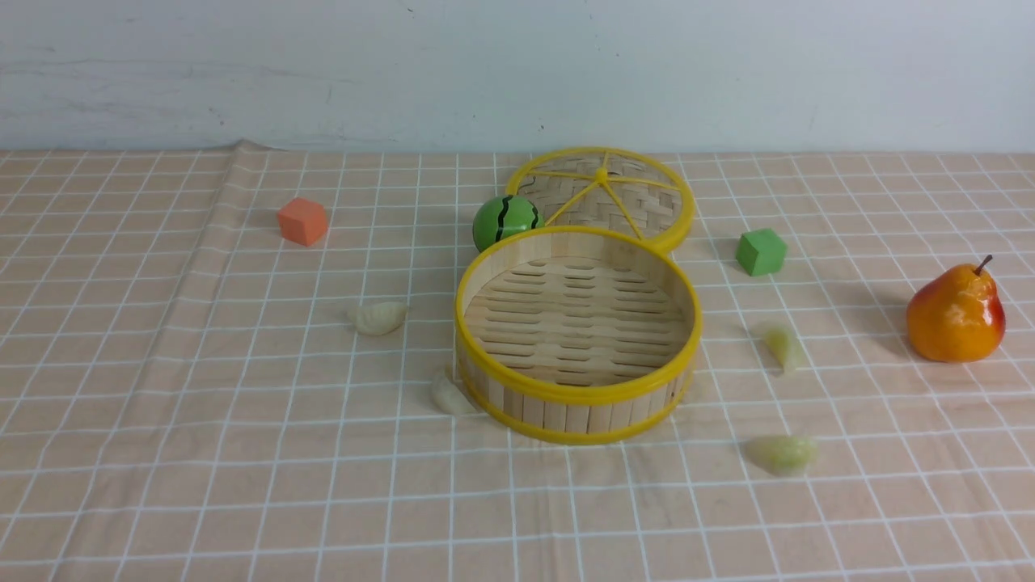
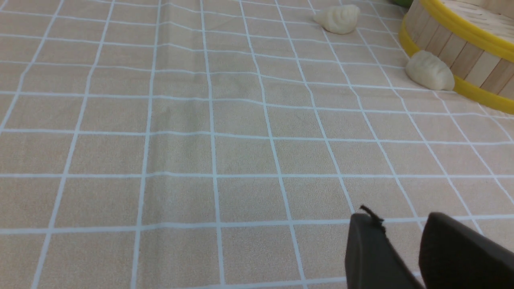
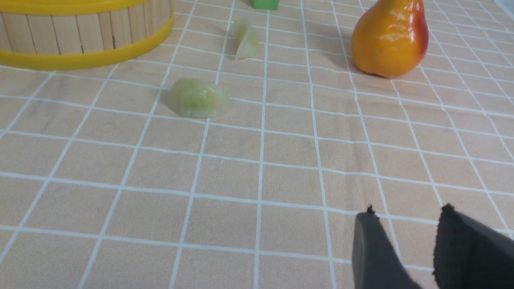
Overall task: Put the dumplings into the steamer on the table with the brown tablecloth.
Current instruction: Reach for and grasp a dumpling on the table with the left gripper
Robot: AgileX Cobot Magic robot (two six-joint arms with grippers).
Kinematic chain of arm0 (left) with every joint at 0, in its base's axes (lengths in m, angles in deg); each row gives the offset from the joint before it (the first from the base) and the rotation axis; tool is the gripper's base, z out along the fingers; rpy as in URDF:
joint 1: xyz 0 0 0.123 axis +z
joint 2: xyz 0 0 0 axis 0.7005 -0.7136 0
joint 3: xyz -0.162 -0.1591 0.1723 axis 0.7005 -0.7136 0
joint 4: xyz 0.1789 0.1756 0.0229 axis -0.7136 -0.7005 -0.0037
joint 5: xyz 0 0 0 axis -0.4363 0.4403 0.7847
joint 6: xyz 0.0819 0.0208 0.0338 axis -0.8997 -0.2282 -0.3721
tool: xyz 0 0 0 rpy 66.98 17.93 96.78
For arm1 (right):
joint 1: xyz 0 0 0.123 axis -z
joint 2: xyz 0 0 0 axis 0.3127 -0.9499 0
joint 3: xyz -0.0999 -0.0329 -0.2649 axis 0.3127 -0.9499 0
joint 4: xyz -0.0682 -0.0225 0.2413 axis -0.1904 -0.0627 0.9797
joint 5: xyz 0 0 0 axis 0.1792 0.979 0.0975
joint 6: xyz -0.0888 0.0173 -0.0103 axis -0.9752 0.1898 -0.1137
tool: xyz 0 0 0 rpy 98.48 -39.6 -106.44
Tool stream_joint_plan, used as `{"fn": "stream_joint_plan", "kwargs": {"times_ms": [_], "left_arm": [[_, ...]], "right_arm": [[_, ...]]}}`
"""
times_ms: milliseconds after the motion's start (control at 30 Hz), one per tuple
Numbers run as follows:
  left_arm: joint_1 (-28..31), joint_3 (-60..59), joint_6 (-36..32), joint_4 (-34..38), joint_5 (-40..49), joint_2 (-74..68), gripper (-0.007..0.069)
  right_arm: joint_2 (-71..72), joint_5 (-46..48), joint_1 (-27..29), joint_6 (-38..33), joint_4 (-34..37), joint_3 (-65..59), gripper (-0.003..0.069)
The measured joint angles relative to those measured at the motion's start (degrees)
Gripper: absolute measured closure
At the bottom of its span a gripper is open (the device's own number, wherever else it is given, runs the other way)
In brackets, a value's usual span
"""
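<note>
Empty steamer (image 1: 566, 412) on the brown tablecloth (image 1: 202, 453), all 4 dumplings (image 1: 449, 394) outside it: 2 cream dumplings (image 1: 378, 318) left of it, ahead of the left gripper (image 2: 403, 226), 2 greenish dumplings (image 1: 781, 454) right of it, ahead of the right gripper (image 3: 405, 218), both grippers' jaws partly apart and empty.

A: What lies around the steamer (image 1: 566, 414)?
B: A cream dumpling (image 1: 378, 318) to its left, a second cream dumpling (image 1: 449, 396) just beside its wall, and on its right a far green dumpling (image 1: 784, 347) and a near green dumpling (image 1: 781, 454), all on the brown tablecloth (image 1: 202, 404).
A: And farther back?
B: A woven lid (image 1: 602, 190) (near edge hidden by the steamer), a striped green ball (image 1: 504, 221), an orange cube (image 1: 303, 221), a green cube (image 1: 761, 251) and a pear (image 1: 956, 314).
</note>
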Motion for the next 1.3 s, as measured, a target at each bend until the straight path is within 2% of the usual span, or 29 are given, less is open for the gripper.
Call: {"fn": "stream_joint_plan", "kwargs": {"times_ms": [333,500,667,700,733,800,867,933,967,1067,1100,1133,1167,1200,1300], "left_arm": [[0.0,0.0,-0.1,0.0,-1.2,0.0,0.0422],[0.0,0.0,-0.1,0.3,-6.9,0.0,0.0415],[0.0,0.0,-0.1,0.5,-20.2,0.0,0.0411],[0.0,0.0,-0.1,0.6,-24.5,0.0,0.0410],[0.0,0.0,-0.1,0.6,-25.7,0.0,0.0410],[0.0,0.0,-0.1,0.6,-31.8,0.0,0.0407],[0.0,0.0,-0.1,0.7,-35.1,0.0,0.0407],[0.0,0.0,-0.1,0.8,-39.5,0.0,0.0407],[0.0,0.0,-0.1,0.8,-41.3,0.0,0.0405],[0.0,0.0,2.9,0.8,-44.5,0.0,0.0400],[0.0,0.0,3.7,0.8,-44.7,0.0,0.0399],[0.0,0.0,7.9,0.9,-46.4,0.0,0.0397],[0.0,0.0,8.5,0.9,-46.4,0.0,0.0397],[0.0,0.1,14.6,0.8,-49.2,0.0,0.0397],[0.0,2.7,20.4,0.1,-49.0,0.0,0.0407]], "right_arm": [[0.0,0.0,0.0,0.0,-0.1,0.0,0.0420],[0.0,-1.8,0.0,0.0,-4.6,-0.2,0.0420],[0.0,-13.3,0.0,0.0,-9.5,-0.7,0.0420],[0.0,-20.1,0.0,0.0,-11.1,-0.7,0.0420],[0.0,-21.0,0.0,0.0,-11.3,-0.7,0.0420],[0.0,-31.8,0.0,0.0,-13.1,-0.7,0.0420],[0.0,-37.5,0.0,0.0,-13.6,-0.7,0.0420],[0.0,-50.6,0.0,0.6,-14.8,-0.7,0.0420],[0.0,-56.6,0.0,2.6,-15.4,-0.7,0.0420],[0.1,-66.8,0.0,10.4,-15.8,-0.7,0.0420],[0.1,-67.4,0.0,11.0,-15.8,-0.7,0.0420],[0.1,-67.7,0.0,16.8,-15.9,-0.6,0.0420],[0.1,-67.3,0.0,17.5,-15.9,-0.6,0.0420],[0.0,-64.6,0.0,22.1,-16.1,0.3,0.0424],[-1.1,-59.9,0.0,25.2,-16.2,2.8,0.0445]]}}
